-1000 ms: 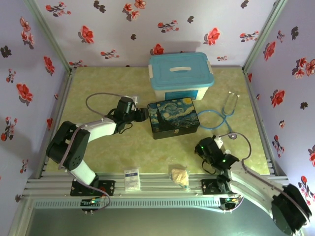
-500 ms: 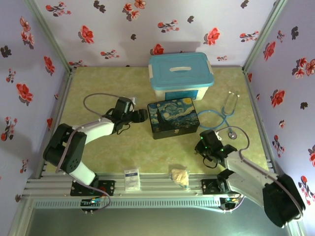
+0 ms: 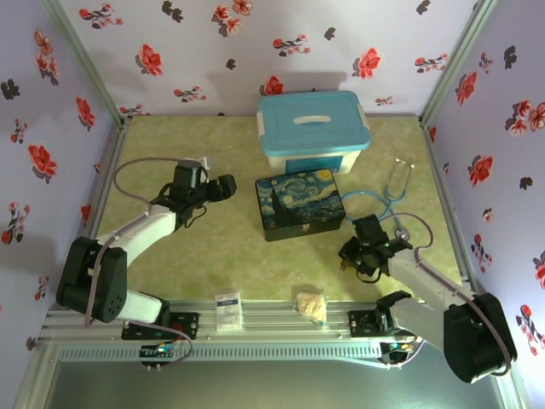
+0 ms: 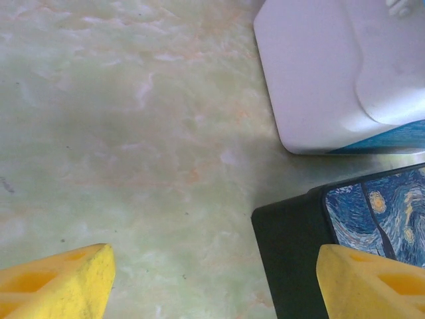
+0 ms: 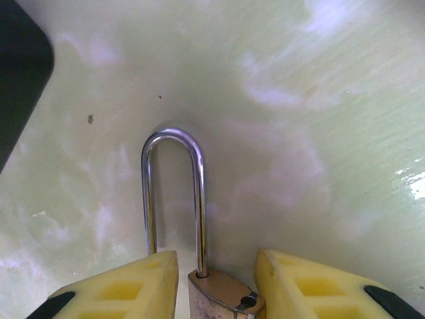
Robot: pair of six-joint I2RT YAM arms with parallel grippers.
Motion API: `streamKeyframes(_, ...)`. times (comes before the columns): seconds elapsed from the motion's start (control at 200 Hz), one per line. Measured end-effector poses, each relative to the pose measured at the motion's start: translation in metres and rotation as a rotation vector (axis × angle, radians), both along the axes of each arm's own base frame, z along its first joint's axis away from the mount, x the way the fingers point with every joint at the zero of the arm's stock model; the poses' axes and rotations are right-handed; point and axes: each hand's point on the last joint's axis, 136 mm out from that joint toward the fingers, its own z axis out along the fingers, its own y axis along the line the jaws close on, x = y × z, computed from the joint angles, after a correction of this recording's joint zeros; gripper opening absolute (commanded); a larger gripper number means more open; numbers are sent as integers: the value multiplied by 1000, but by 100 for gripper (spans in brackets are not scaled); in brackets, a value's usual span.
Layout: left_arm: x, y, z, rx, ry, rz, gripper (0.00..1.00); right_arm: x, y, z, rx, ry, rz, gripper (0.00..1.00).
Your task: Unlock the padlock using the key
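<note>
The brass padlock stands between the yellow fingers of my right gripper. Its silvery shackle sticks forward over the green table. One shackle leg sits in the body, the other hangs free beside it, and the second hole shows empty. The jaws are parted, with a thin gap between the left finger and the lock body. From above, my right gripper hangs low just right of the starry-night box. My left gripper hovers left of that box, and its fingers are spread wide over bare table. The key is out of view.
A white box with a blue lid stands behind the starry-night box. A stethoscope lies at the right. A small white card and a crumpled beige lump rest on the front rail. Floral walls close in three sides.
My left gripper has pulled back leftward from the starry-night box and spread wider. My right gripper's jaws have parted round the padlock, and that gripper has stayed nearly in place.
</note>
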Motion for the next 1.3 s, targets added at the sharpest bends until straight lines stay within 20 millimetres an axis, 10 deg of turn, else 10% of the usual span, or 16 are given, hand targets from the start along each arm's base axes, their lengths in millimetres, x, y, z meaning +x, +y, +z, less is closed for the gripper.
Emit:
streamKeyframes(0.21,-6,47,3,10,5,113,86,-13,-12,17,-29,-28,-1,68)
streamKeyframes(0.315,-13,73,7,41,-8,189,95,0,-17,46,-60,-122,8,99)
streamKeyframes(0.68,-44,162,15,420,-124,462,100,129,-79,97,-502,-377,79,99)
streamKeyframes(0.975,-49,201,-58,612,-82,487,100,120,-149,40,-723,-530,-3,99)
streamKeyframes(1.3,0,200,-36,538,-251,457,100,174,-138,47,-663,-741,-11,99)
